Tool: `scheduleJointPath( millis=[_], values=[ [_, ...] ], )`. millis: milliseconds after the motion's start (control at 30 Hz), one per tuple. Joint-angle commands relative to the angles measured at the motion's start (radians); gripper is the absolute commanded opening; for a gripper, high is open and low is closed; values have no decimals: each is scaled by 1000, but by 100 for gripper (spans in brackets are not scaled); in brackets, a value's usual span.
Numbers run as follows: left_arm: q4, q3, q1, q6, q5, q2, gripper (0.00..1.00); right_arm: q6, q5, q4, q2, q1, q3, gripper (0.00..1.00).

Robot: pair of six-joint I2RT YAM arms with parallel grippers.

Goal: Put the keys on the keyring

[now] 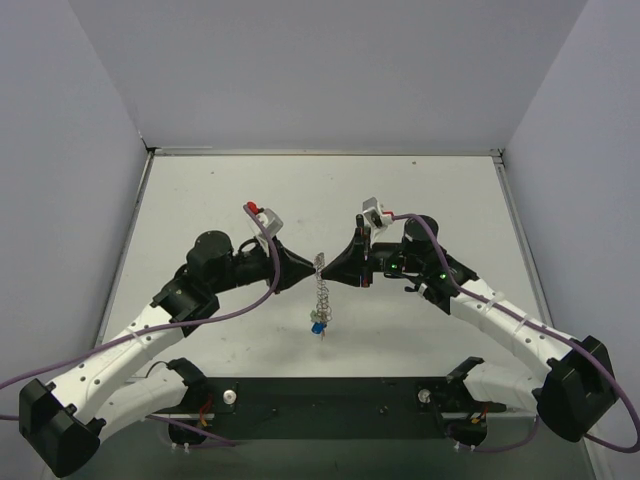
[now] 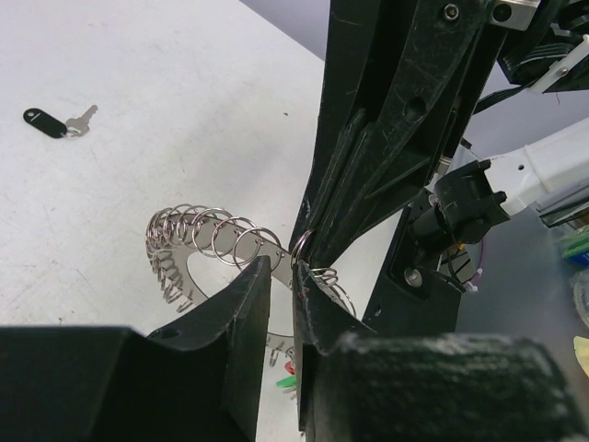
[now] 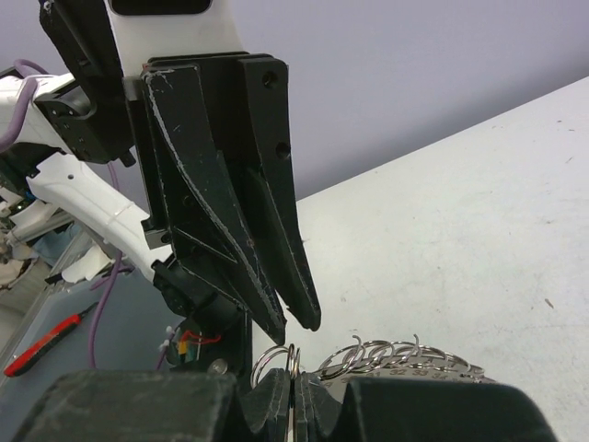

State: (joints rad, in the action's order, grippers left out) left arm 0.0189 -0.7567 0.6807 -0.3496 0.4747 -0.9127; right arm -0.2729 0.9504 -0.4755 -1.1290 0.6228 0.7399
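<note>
The keyring (image 1: 322, 288) hangs edge-on between both grippers above the table's middle. Small keys (image 1: 317, 323) with blue and green heads dangle from its lower end. My right gripper (image 1: 332, 270) is shut on the keyring's upper rim; in the right wrist view its fingertips (image 3: 276, 391) pinch the keyring (image 3: 405, 354). My left gripper (image 1: 306, 270) faces it with its jaws slightly apart and the keyring's edge between them. In the left wrist view the keyring (image 2: 198, 241) curves left of my left gripper (image 2: 281, 290), with red and green key heads (image 2: 291, 373) below. A black-headed key (image 2: 48, 122) lies apart on the table.
The white table (image 1: 230, 190) has grey walls at the left, right and back. The arms' black base plate (image 1: 330, 395) runs along the near edge. A red-handled tool (image 3: 37, 345) lies off the table, seen in the right wrist view.
</note>
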Motion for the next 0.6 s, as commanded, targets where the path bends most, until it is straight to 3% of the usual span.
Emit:
scheduleJointPath(
  millis=[0, 133, 367, 433, 567],
  values=[
    [72, 3, 0, 12, 14, 3, 27, 0, 2, -110, 29, -6, 21, 0],
    [104, 13, 10, 12, 77, -2, 34, -5, -24, -106, 34, -8, 15, 0],
    [107, 26, 20, 34, 149, 11, 35, -29, -29, -141, 35, -23, 0, 0],
    [118, 37, 19, 31, 144, 26, 35, -45, -4, -181, 37, -31, -8, 0],
    [141, 68, 8, -6, 67, 83, 46, -86, 24, -236, 37, -41, -17, 0]
  ],
)
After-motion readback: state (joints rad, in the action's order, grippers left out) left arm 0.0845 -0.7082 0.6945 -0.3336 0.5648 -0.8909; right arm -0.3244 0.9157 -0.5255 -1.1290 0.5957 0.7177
